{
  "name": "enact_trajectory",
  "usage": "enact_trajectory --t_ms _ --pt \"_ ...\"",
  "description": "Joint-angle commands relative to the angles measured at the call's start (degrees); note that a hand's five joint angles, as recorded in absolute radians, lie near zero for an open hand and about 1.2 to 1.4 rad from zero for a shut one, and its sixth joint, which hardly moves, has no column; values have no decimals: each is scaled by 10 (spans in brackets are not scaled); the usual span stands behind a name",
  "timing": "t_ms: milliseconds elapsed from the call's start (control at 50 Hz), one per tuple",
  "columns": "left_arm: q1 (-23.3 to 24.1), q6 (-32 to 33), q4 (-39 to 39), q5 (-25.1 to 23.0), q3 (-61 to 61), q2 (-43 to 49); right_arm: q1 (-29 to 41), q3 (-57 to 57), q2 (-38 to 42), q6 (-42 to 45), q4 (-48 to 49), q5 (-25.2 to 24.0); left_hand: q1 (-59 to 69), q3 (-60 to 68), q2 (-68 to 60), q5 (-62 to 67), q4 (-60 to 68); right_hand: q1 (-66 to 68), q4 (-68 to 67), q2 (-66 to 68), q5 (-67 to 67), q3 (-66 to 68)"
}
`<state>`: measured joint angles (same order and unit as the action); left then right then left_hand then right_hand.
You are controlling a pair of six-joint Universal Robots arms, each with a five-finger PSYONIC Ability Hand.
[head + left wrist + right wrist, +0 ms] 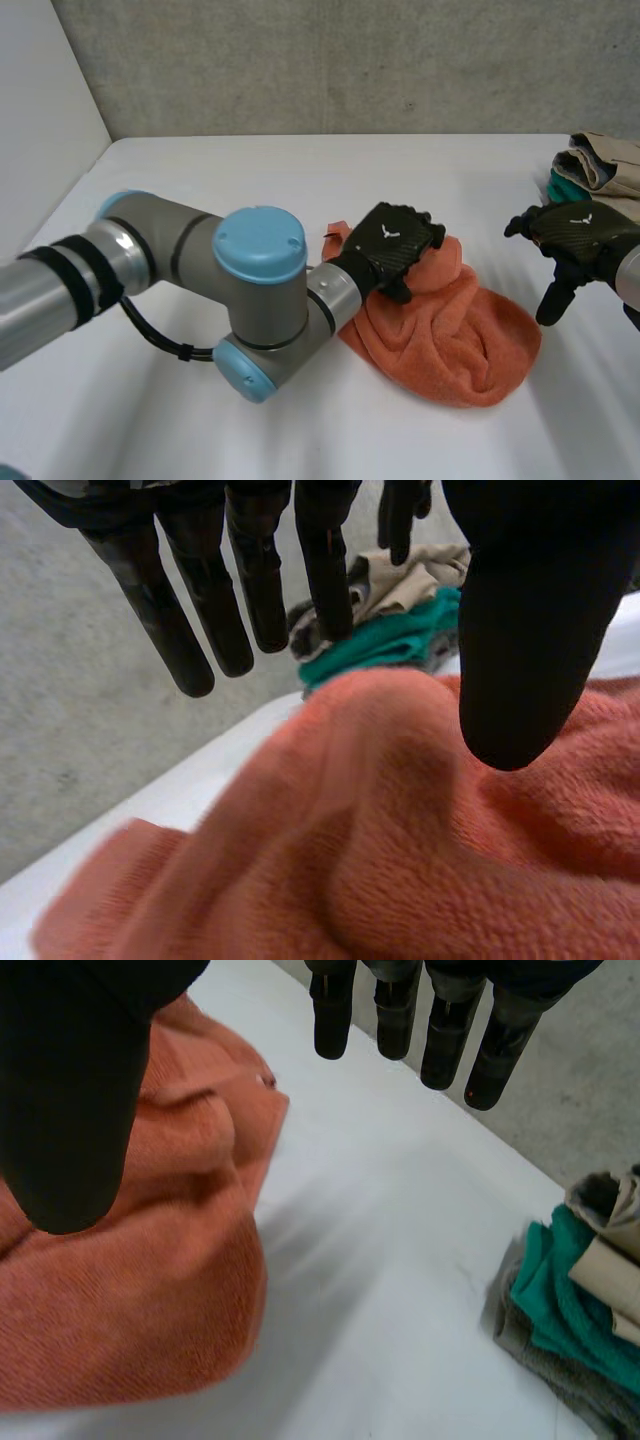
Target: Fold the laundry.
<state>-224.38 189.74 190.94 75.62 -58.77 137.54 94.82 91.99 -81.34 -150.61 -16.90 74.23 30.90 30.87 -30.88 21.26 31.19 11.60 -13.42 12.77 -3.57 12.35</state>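
With the bunched orange towel [460,340] lying right of centre and both the left hand [390,245], over its far-left part, and the right hand [575,235], beside it, unclenched, several layers could be gathered together and the fold spoiled.

A lab-like test bench: white table [250,180] against bare concrete wall [350,60].

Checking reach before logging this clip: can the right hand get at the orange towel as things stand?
Probably yes. The open right hand is beside the orange towel, with only bare table between them; the left hand is at the towel's other end.
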Motion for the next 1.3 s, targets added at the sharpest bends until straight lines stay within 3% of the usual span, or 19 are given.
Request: enact_trajectory --t_ms 20,80,180,260,500,640,840,1000,1140,1160,1180,1220,1240,1280,1300 --pt "3 19 -13 6 37 50 -14 -1 56 8 18 -1 148 148 -148 144 145 -16 34 -28 36 -23" --pt "1 41 -17 29 45 61 -13 -8 81 9 18 0 265 266 -266 262 262 -16 34 -28 36 -23" --pt "0 102 -11 135 37 37 -12 -25 105 8 19 2 491 491 -491 487 488 -16 34 -28 36 -23" --pt "-4 118 -11 180 19 -18 -10 -44 114 8 19 -2 491 491 -491 487 488 -16 34 -28 36 -23" --pt "-39 121 -11 180 -93 -224 -5 -146 118 6 0 -12 491 491 -491 487 488 -16 34 -28 36 -23" --pt "-60 120 -12 179 -148 -315 11 -224 192 30 -43 -108 491 491 -491 487 488 -16 34 -28 36 -23" --pt "-60 120 -12 179 -203 -374 105 -331 325 24 -52 -175 491 491 -491 487 488 -16 34 -28 36 -23" --pt "-66 119 -12 180 -212 -412 173 -412 424 -75 -13 -174 491 491 -491 487 488 -16 34 -28 36 -23" --pt "-84 121 -11 177 -210 -424 201 -417 452 -133 18 -176 491 491 -491 487 488 -16 34 -28 36 -23" --pt "-88 121 -11 177 -210 -424 204 -423 457 -133 23 -172 491 491 -491 487 488 16 3 4 4 8" --pt "-91 121 -11 177 -209 -423 205 -428 460 -135 28 -170 491 491 -491 487 488 150 -132 138 -130 143" --pt "-106 121 -10 177 -202 -418 204 -443 465 -138 49 -161 491 491 -491 487 488 496 -478 484 -476 489" --pt "-113 121 -8 177 -200 -415 204 -466 468 -142 85 -134 491 491 -491 487 488 682 -664 670 -662 675" --pt "-131 121 7 177 -186 -403 205 -480 464 -144 131 -87 491 491 -491 487 488 684 -666 672 -664 677" --pt "-136 121 18 178 -178 -394 207 -489 457 -148 181 -29 491 491 -491 487 488 684 -666 672 -664 677"
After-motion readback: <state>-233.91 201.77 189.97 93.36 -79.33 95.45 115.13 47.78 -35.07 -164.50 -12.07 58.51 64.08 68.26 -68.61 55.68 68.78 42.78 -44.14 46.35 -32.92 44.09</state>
